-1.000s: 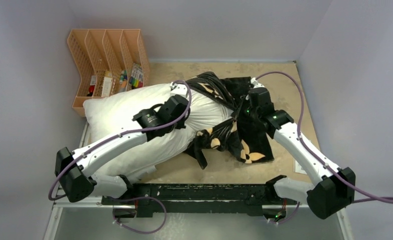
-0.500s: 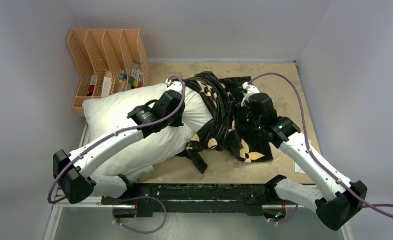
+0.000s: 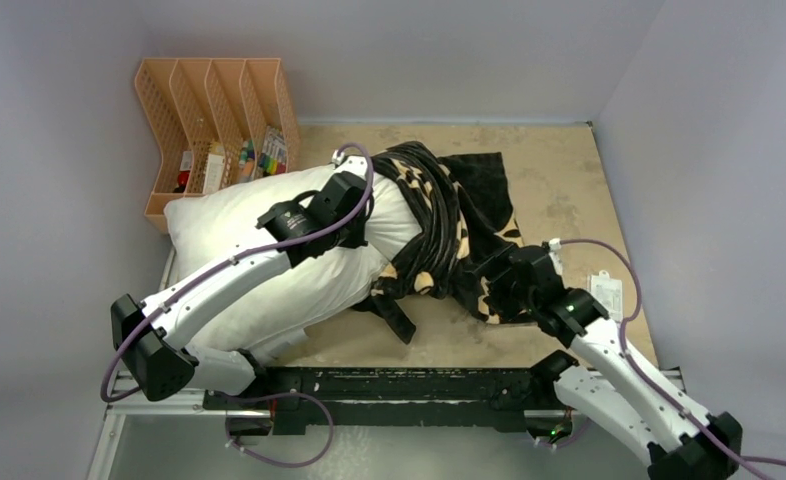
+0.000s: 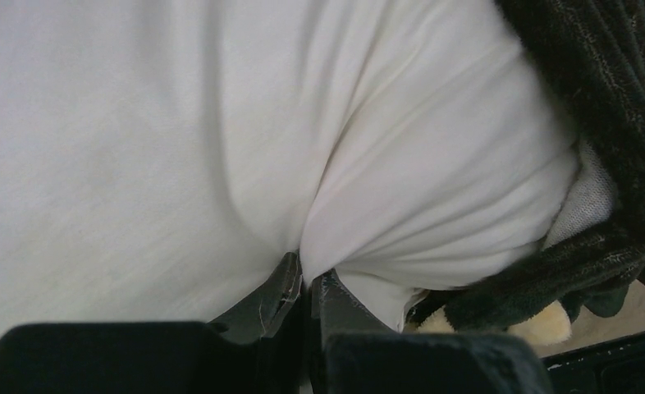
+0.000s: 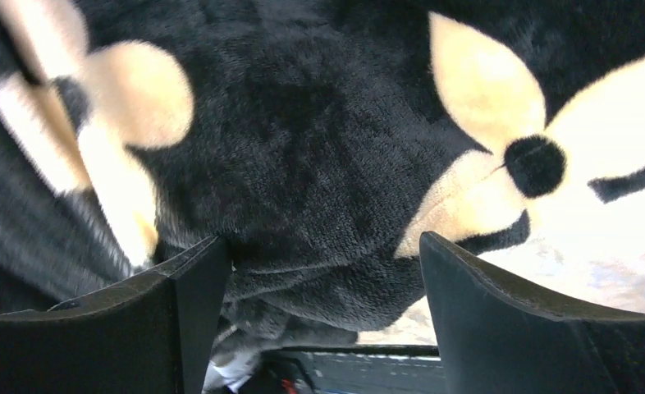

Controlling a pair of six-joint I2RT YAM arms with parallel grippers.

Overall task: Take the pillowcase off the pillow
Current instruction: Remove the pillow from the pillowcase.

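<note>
The white pillow (image 3: 229, 225) lies across the left half of the table. Its right end is still inside the black pillowcase (image 3: 449, 225) with tan flower motifs, which is bunched in folds round it and trails to the right. My left gripper (image 3: 357, 205) is shut on a pinch of the pillow's white fabric (image 4: 221, 123) beside the pillowcase's edge (image 4: 606, 123), its fingers (image 4: 282, 283) pressed together. My right gripper (image 3: 504, 282) hangs open over the pillowcase's near right corner. In the right wrist view, plush cloth (image 5: 303, 148) lies between the wide jaws, ungripped.
An orange file organiser (image 3: 214, 110) with small items stands at the back left, touching the pillow. A white card (image 3: 606, 295) lies on the tan table (image 3: 559, 170) at the right. A black rail (image 3: 389, 385) runs along the near edge. Walls close in on three sides.
My right gripper opened, let go of the pillowcase and drew back toward the near right. The pillowcase's folds slid left, up against the pillow. The left arm barely moved, still pinching the pillow.
</note>
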